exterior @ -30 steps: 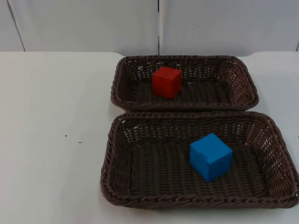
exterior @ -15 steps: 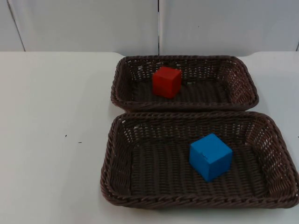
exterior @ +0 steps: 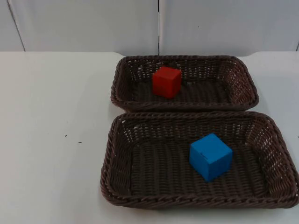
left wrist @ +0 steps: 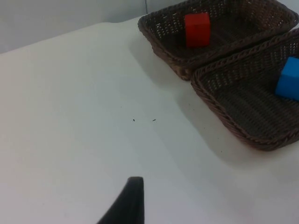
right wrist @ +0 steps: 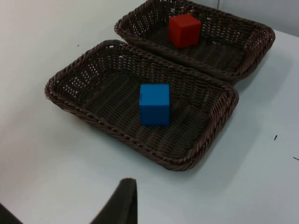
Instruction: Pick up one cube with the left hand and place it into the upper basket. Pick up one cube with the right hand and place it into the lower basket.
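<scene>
A red cube (exterior: 167, 82) rests inside the upper brown wicker basket (exterior: 184, 58), left of its middle. A blue cube (exterior: 210, 157) lies in the lower basket (exterior: 187, 201), right of centre and turned at an angle. The left wrist view takes in the red cube (left wrist: 196, 29), the blue cube (left wrist: 289, 79) and both baskets from afar; my left gripper (left wrist: 128, 200) hangs over bare table well to their left. My right gripper (right wrist: 122, 200) is held back from the lower basket (right wrist: 93, 119), with the blue cube (right wrist: 154, 104) and red cube (right wrist: 184, 30) beyond it. Both arms wait.
The two baskets sit edge to edge on the white table (exterior: 51, 140). A wide stretch of table lies to their left, a narrower strip to their right. The grey partition wall (exterior: 93, 23) closes off the back.
</scene>
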